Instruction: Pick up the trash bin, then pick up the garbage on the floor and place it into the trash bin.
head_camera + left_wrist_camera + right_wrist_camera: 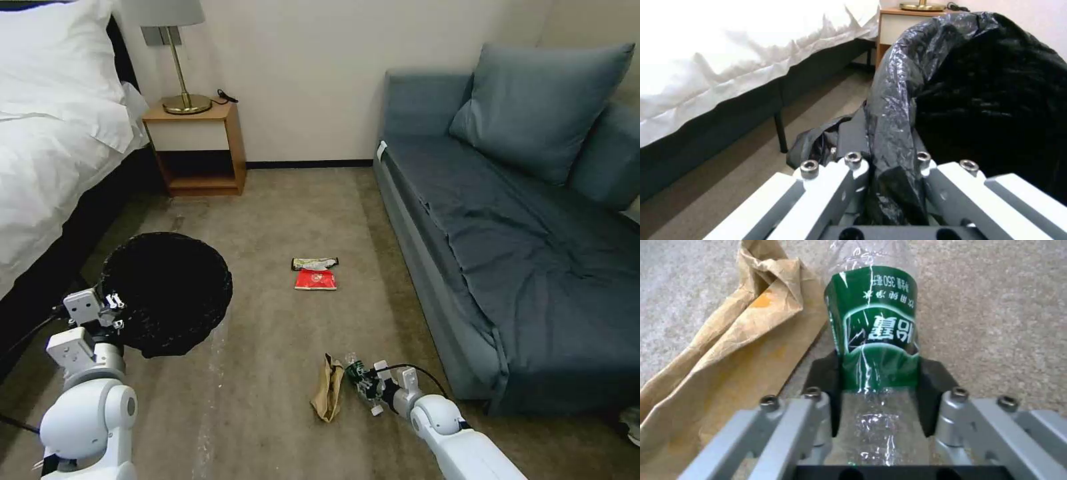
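Right gripper (880, 396): reaching low to the carpet (280, 200), its pads closing on either side of the bottle (873, 340).
Paper bag (328, 388): lying just beside the bottle.
Left gripper (887, 173): clamping the bag-covered rim of the bin (167, 290), holding it beside the bed (47, 153); nothing is showing inside.
Red packet (315, 280): lying farther out, touching the long wrapper (315, 263).

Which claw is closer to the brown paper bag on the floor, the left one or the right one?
Right. The right claw is closing on the clear bottle directly beside the brown paper bag. The left claw holds the trash bin rim, farther off near the bed.
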Motion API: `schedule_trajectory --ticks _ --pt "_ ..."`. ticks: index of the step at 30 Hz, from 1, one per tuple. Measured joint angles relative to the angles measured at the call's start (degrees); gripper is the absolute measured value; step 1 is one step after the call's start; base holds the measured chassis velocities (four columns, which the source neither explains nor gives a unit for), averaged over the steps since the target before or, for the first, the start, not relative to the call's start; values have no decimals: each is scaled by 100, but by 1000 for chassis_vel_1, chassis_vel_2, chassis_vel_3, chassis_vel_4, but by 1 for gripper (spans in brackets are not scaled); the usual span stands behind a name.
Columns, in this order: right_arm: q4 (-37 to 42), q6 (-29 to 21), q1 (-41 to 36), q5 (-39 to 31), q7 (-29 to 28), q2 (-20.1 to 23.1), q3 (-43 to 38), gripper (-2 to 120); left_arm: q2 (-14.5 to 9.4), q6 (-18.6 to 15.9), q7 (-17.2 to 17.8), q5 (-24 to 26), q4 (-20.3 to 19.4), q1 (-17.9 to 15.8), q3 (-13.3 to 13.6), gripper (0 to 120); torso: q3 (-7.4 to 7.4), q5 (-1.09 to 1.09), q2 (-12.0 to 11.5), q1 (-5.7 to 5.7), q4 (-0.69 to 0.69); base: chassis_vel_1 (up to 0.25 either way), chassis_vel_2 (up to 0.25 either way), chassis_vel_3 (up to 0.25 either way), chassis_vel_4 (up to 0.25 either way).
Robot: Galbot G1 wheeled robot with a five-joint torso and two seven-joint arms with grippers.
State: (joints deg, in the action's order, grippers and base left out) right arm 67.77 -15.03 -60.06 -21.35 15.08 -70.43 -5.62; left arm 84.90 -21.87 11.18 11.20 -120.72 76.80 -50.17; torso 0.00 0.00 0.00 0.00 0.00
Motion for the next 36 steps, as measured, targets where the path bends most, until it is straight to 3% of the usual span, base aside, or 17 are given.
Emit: schedule_trajectory --ticks 6,13,19,22,29,36 --pt "63 135 -17 83 35 22 -70 19 7 3 -1 -20 22 -21 44 4 0 1 0 0 0 0 0 0 0" --pt "493 233 10 20 -23 99 -147 19 6 13 0 -21 96 -36 82 4 0 0 0 0 -1 0 0 0 0" --pt "1299 481 254 -380 -497 272 19 19 20 26 2 -14 195 -55 166 4 0 0 0 0 0 0 0 0 0" --pt "2019 729 688 -747 -1115 430 519 19 51 26 12 -38 237 -71 246 4 0 -1 0 0 -1 0 0 0 0" --pt "2735 886 1976 -1369 -2119 492 1788 19 72 10 49 -85 256 -115 346 4 0 -1 0 0 1 0 0 0 0" --pt "2733 786 3203 -1887 -2498 -138 3135 19 167 -41 103 -131 211 -150 448 4 0 0 0 0 1 0 0 0 0"
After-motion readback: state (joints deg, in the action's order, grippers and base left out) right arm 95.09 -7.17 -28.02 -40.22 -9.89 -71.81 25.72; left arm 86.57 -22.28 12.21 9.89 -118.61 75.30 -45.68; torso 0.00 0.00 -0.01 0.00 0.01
